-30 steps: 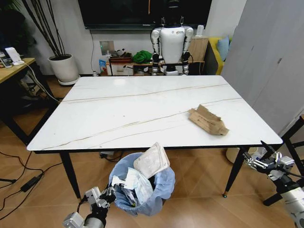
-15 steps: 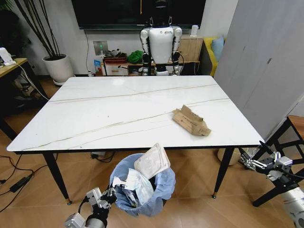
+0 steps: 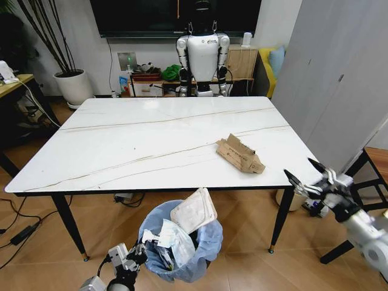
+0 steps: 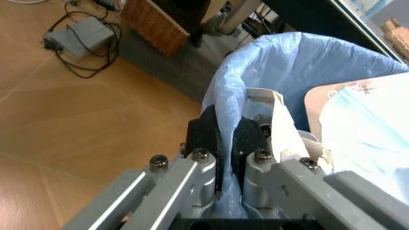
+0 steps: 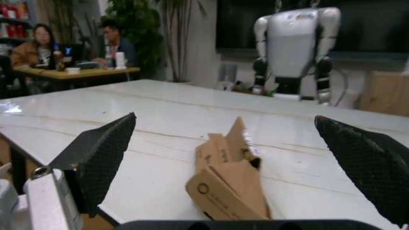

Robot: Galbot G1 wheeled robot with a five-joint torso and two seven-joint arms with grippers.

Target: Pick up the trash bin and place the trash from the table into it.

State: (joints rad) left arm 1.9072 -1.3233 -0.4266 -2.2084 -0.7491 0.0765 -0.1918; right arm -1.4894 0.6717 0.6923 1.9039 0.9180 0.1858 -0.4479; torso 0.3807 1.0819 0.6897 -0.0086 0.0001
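Head view: the large white marble-topped table with thin dark veins [image 3: 151, 139] fills the middle, and one piece of trash, a torn brown cardboard scrap [image 3: 240, 155], lies on it toward 4 o'clock from the table's centre, near the front edge. Below the front edge, at 6 o'clock, sits the small round trash bin lined with a crinkly light-blue bag [image 3: 180, 245], heaped with white paper and a pale flat packet. The left gripper [image 3: 134, 257] is at the bin's 9 o'clock side, pinched onto the bag's rim. The right gripper [image 3: 305, 176] hangs off the table's front right corner, at 3 o'clock from the cardboard, fingers spread wide and holding nothing. A white humanoid robot [image 3: 202, 56] stands beyond the far edge at 12 o'clock

Left wrist view: the two black fingertips [image 4: 203, 134] are closed on the light-blue bag at the bin's rim [image 4: 281, 62], with crumpled white paper just inside

Right wrist view: the black textured fingers [image 5: 102, 152] stand far apart, and the brown cardboard [image 5: 228, 178] lies on the table [image 5: 128, 120] between them, untouched
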